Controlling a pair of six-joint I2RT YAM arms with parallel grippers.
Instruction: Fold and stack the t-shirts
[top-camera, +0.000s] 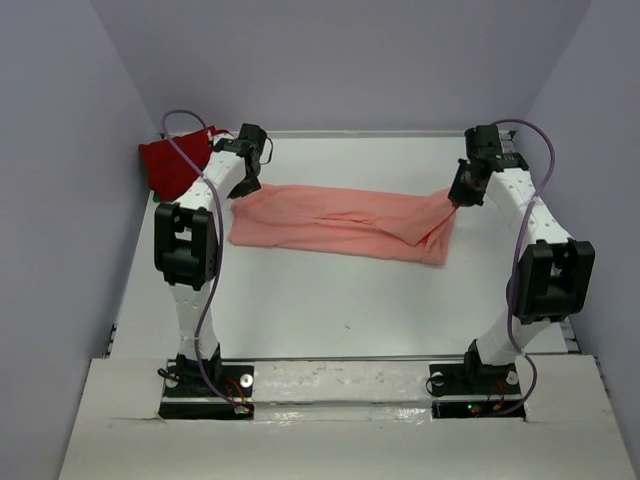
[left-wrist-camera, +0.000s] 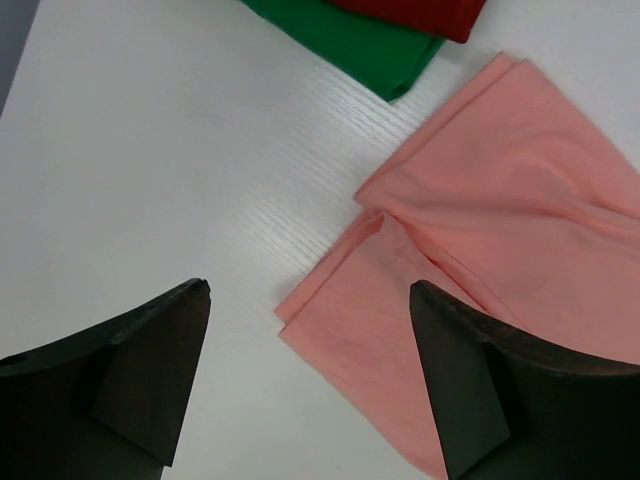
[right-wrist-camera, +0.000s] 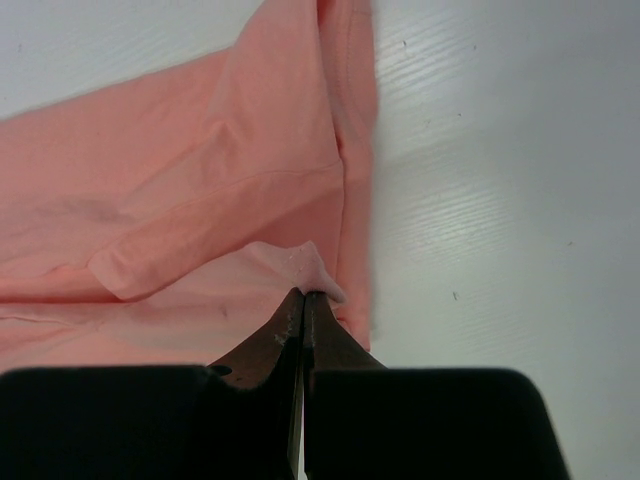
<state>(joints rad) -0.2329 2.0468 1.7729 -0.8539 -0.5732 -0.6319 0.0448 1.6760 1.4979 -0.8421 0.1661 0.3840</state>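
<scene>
White table (top-camera: 330, 310) with a faint wood grain, pale purplish walls (top-camera: 60, 200) closing it in on the left, back and right. The arms are bolted at the near edge.

The salmon-pink t-shirt (top-camera: 340, 222) is laid out across the back half of the table as a long band running left to right. It's mostly flat with a few soft creases, and layered edges show at both ends.

The left gripper (top-camera: 240, 188) hangs over the left end of that band. On its wrist cam the left gripper (left-wrist-camera: 308, 300) has both fingers spread wide, with just bare table and the shirt's corner showing between them, so it's not gripping anything. Can't tell how high above the cloth it sits.

The right gripper (top-camera: 457, 200) is at the other end. From the top view the cloth there is bunched and pulled up toward it. Its own cam shows the right gripper (right-wrist-camera: 303, 295) with fingers pressed tight together and a little nub of pink fabric pinched right at the tips.

The dark red t-shirt (top-camera: 175, 160) sits in the far left corner against the wall. On the left wrist cam it (left-wrist-camera: 410, 12) lies on top of the green t-shirt (left-wrist-camera: 340, 40), whose edge sticks out underneath. The green one comes near the pink shirt's end, with a sliver of table between them.
</scene>
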